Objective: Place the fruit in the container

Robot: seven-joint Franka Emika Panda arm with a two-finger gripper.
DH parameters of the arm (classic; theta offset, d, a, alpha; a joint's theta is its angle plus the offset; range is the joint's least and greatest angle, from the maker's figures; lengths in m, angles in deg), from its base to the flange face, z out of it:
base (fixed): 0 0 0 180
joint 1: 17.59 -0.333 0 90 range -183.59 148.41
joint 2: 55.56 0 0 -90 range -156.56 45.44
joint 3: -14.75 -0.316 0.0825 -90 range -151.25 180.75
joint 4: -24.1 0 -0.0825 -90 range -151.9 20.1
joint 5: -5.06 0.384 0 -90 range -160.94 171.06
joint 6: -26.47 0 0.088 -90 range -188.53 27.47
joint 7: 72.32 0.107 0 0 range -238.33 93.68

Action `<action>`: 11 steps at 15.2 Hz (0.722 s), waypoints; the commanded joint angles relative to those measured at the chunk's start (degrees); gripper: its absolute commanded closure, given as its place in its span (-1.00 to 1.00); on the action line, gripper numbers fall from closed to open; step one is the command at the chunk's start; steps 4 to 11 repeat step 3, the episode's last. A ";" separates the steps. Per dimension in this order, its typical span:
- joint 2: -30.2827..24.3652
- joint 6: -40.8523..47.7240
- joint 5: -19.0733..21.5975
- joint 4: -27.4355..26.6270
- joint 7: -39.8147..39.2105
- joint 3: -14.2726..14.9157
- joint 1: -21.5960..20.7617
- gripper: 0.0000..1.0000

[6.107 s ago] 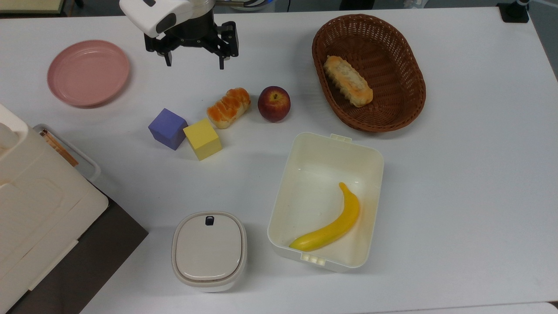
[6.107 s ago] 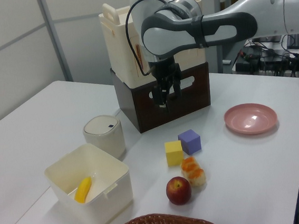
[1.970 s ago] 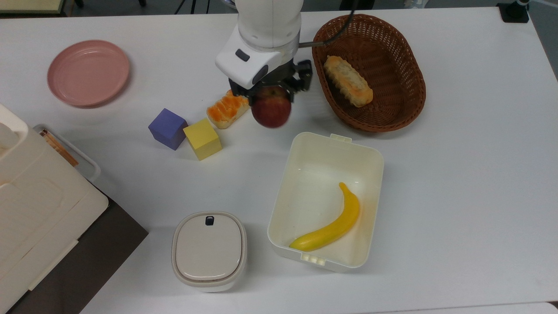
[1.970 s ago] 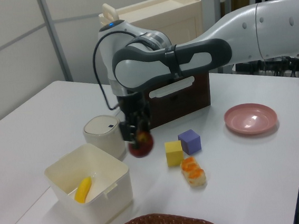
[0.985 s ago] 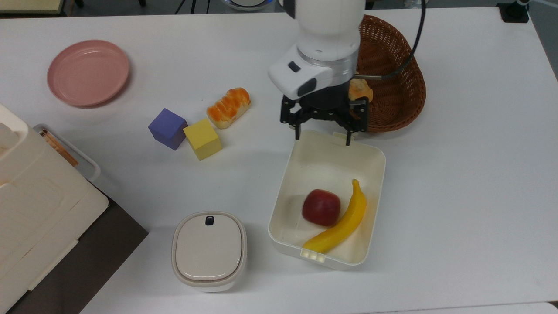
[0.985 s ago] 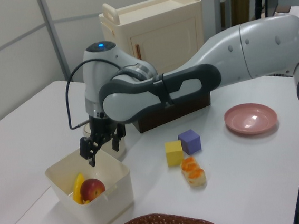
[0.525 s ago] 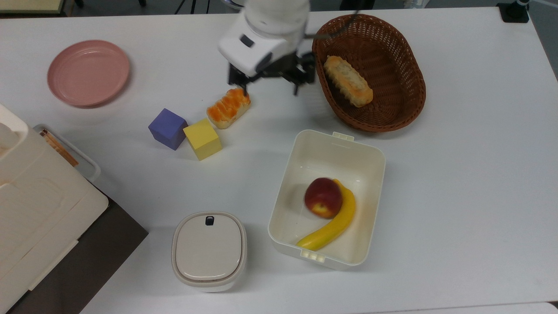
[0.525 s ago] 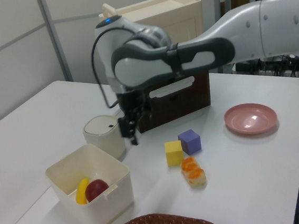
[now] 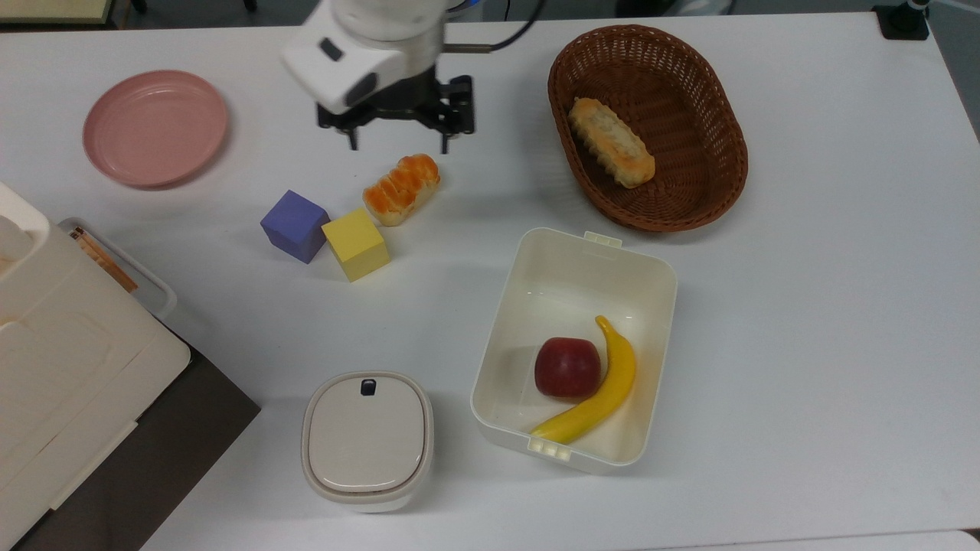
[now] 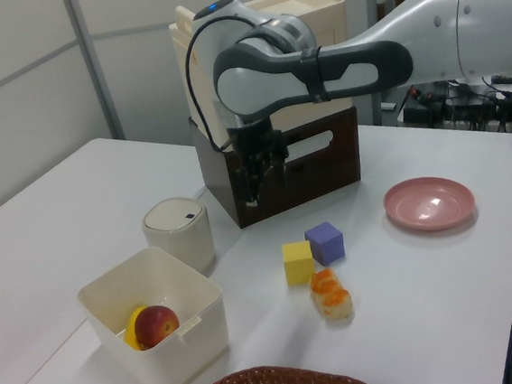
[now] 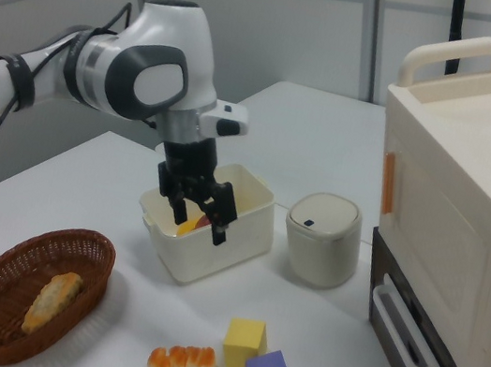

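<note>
The dark-red apple point(image 9: 567, 367) lies inside the cream-white tub point(image 9: 570, 279), against the yellow banana point(image 9: 605, 390). In the left view the apple point(image 10: 156, 325) shows above the near wall of the tub point(image 10: 185, 349). My gripper point(image 9: 398, 145) hangs open and empty over the table, just beyond the orange-glazed bread roll point(image 9: 401, 189) and well away from the tub. In the right view the gripper point(image 11: 197, 228) stands in front of the tub point(image 11: 223, 256) and hides most of what is in it.
A purple cube point(image 9: 295, 226) and a yellow cube point(image 9: 355, 244) sit beside the roll. A brown wicker basket point(image 9: 736, 153) holds a long bread point(image 9: 610, 142). A pink plate point(image 9: 155, 127), a small lidded white box point(image 9: 367, 440) and a large cream crate point(image 9: 53, 360) stand around.
The apple was lifted off the table and released into the tub, where it and the banana have shifted a little. The open gripper has moved away toward the top view's left.
</note>
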 commanded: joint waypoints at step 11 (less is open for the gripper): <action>-1.82 0.21 -1.37 -1.55 -1.60 0.13 1.20 -1.00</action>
